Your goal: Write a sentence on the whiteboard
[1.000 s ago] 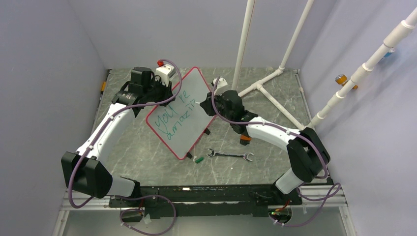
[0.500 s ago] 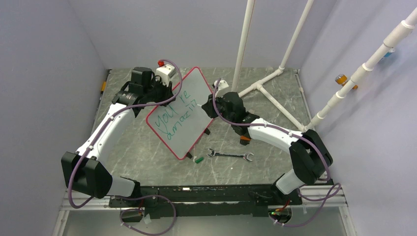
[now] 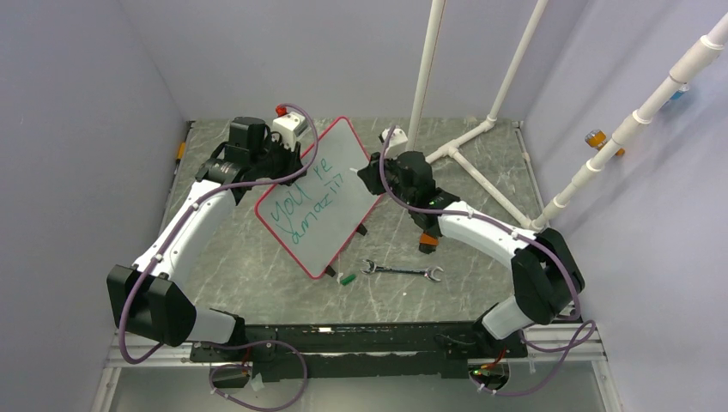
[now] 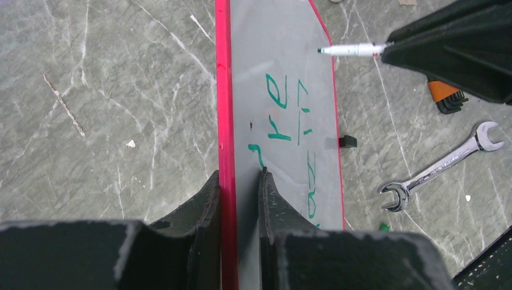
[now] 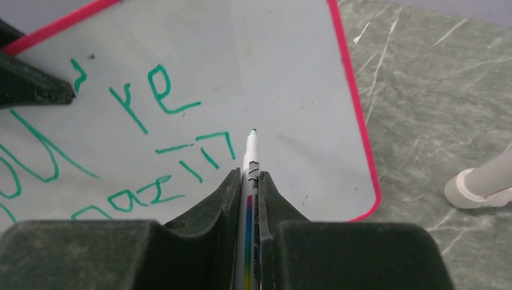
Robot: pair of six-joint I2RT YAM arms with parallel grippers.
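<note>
The whiteboard (image 3: 342,148) is propped up at a tilt in the middle of the table, with a red frame (image 4: 223,90). My left gripper (image 4: 239,175) is shut on its upper left edge (image 3: 290,168), one finger on each face. The sentence (image 3: 305,202) is green lettering in two lines, "you're" above "amazin" (image 5: 151,103). My right gripper (image 5: 248,174) is shut on a white marker (image 5: 249,157) with a rainbow stripe. Its green tip sits just right of the last green stroke, close to the board (image 5: 290,78). I cannot tell whether the tip touches.
A steel wrench (image 3: 402,271) and a small green cap (image 3: 347,278) lie in front of the board. An orange-handled set of hex keys (image 3: 427,243) sits under my right arm. White pipes (image 3: 464,142) rise at the back right.
My right gripper has moved with the marker toward the back right, along the board's right side. The board and my left arm have stayed still.
</note>
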